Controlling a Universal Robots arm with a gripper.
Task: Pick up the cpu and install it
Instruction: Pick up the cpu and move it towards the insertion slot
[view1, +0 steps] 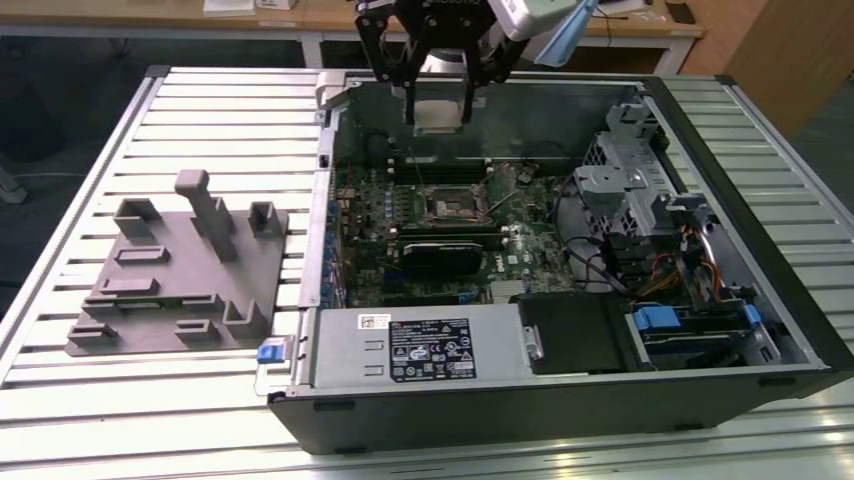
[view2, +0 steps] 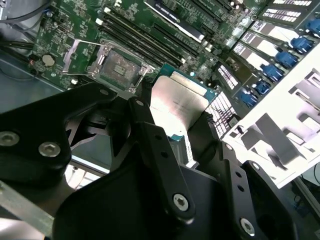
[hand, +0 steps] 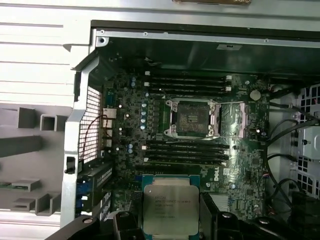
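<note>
The cpu (view1: 441, 118), a small flat square chip with a silvery top, hangs above the rear of the open computer case. My gripper (view1: 442, 108) is shut on its two opposite edges. In both wrist views the cpu (view2: 177, 102) (hand: 170, 206) sits between the black fingers (view2: 150, 135), top side facing the cameras. The open dark socket (view1: 451, 207) (view2: 120, 67) (hand: 192, 117) with its metal frame lies on the green motherboard below, apart from the chip and with nothing in it.
The case (view1: 747, 390) lies on its side on a slatted table (view1: 134, 420). A grey fixture (view1: 174, 270) stands at the exterior view's left. A silver box with a white label (view1: 427, 345) and drive bays (view1: 667, 230) crowd the case's near and right sides.
</note>
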